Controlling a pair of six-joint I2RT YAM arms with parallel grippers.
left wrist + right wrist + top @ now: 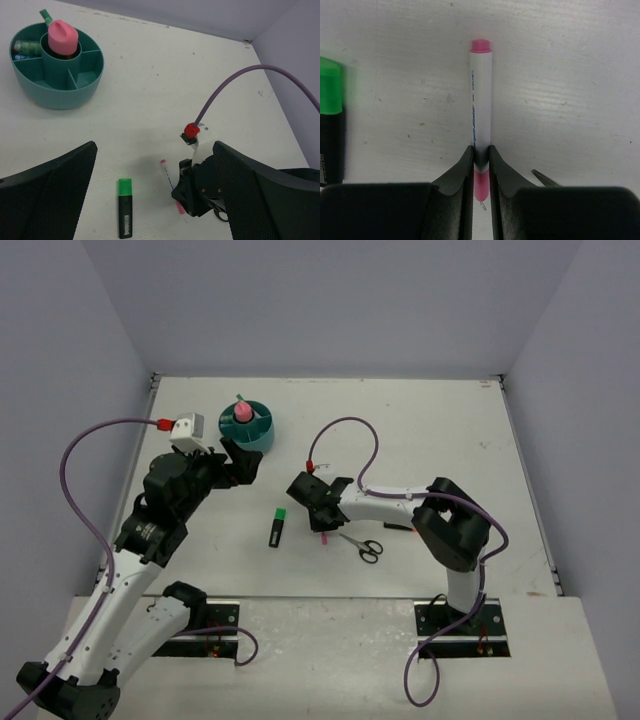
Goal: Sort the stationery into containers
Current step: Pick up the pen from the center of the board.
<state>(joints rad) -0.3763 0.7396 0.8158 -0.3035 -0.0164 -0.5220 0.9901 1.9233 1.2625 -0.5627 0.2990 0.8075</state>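
The round teal organizer point(262, 434) stands at the back left, with a pink roll point(241, 414) in its central cup. It also shows in the left wrist view point(60, 95), with the roll point(62, 37) and markers in its outer compartments. My right gripper point(481, 161) is shut on a thin white pen point(481, 110) with pink ends, low over the table point(324, 536). My left gripper point(240, 462) is open and empty, just in front of the organizer. A black-and-green marker point(277, 527) lies left of the pen. Small black-handled scissors point(364, 547) lie right of it.
A small dark item point(398, 526) lies beside the right arm. The marker point(330, 115) is close to the left of my right fingers, and a scissor tip point(544, 177) is close to their right. The table is walled at the back and both sides.
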